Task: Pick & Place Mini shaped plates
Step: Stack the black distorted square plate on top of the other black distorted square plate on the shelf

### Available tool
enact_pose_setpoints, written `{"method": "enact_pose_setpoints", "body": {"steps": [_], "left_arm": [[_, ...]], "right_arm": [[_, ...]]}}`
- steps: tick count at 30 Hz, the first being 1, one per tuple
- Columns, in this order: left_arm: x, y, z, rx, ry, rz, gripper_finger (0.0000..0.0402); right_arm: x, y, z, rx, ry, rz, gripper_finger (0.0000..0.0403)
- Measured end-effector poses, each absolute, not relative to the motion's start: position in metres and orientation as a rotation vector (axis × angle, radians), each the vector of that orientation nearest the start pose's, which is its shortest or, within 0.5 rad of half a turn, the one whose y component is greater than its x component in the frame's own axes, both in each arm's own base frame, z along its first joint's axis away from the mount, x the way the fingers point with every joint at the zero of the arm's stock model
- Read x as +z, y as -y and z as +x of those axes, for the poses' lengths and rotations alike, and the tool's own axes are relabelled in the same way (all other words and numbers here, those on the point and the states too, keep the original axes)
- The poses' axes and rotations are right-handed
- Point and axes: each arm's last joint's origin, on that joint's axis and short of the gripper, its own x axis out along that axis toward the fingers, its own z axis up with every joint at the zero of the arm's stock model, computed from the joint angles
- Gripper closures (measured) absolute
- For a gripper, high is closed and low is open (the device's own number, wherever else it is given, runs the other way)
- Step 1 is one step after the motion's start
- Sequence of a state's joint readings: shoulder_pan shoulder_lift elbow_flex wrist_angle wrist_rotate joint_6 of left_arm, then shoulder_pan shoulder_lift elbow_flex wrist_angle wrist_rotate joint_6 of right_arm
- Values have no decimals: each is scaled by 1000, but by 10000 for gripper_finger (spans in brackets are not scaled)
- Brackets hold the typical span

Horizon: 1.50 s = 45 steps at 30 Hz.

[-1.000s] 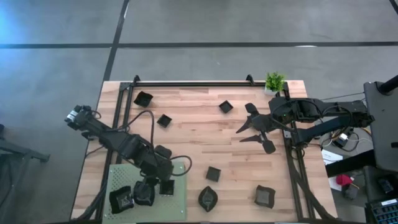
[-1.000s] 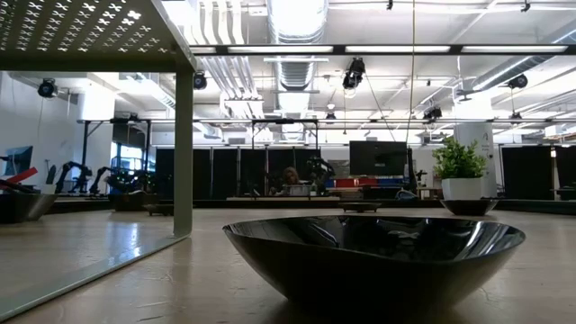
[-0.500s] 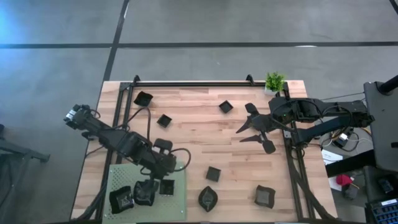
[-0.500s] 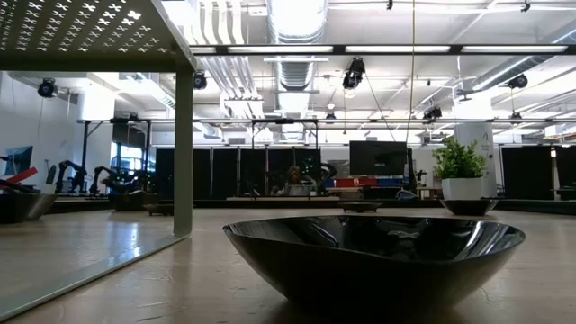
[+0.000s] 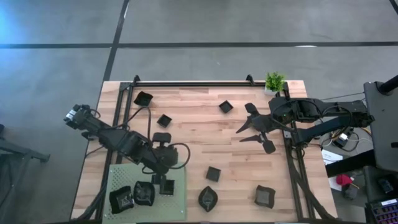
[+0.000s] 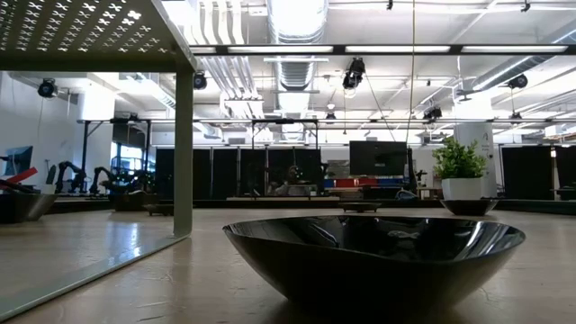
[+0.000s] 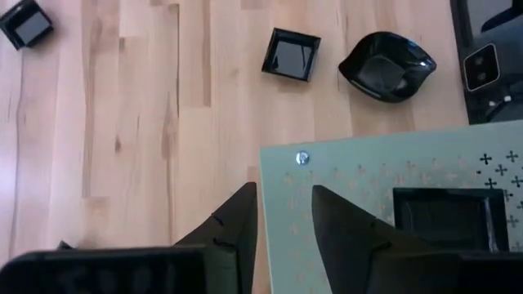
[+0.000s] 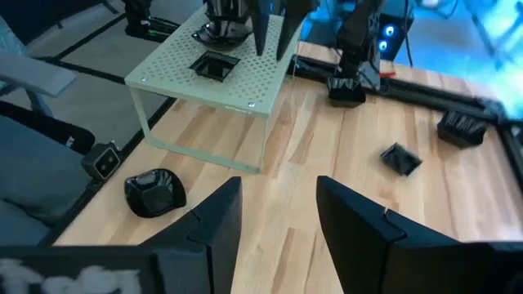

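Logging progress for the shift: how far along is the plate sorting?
Done: three small black plates sit on the light green perforated mat. In hand: nothing; the left tool hovers open beside the mat, the right tool waits open. Left: six black dishes on the wooden table, including the small square one.

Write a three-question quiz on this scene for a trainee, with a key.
1. True or false: the left end effector is gripping a plate.
2. How many mini shaped plates sit on the green mat? A) one B) three C) six
3. Fill in: the potted plant stands on the ___ arm's side.

Key: 1. False, it is open and empty. 2. B. 3. right.
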<state>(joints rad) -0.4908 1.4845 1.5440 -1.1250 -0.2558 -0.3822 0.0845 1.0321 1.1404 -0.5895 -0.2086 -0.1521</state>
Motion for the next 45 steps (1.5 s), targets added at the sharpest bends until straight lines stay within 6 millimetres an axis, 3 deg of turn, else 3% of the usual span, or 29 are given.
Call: {"method": "enact_pose_setpoints", "body": {"steps": [6,12,21,34,45], "left_arm": [[357,126,252,9,-1027,22,291],[369,118,242,86,-951,31,291],[390,97,216,305,-767,13,291],[372,74,190,529,-667,-127,291],[368,48,190,710,-602,-254,291]], "right_arm": [[372,-23,206,317,-463,-92,247],[372,-23,206,287,-483,33,247],[372,-23,205,302,-475,-29,255],[372,-24,206,309,-464,-54,255],[373,-24,206,302,-461,-26,280]]}}
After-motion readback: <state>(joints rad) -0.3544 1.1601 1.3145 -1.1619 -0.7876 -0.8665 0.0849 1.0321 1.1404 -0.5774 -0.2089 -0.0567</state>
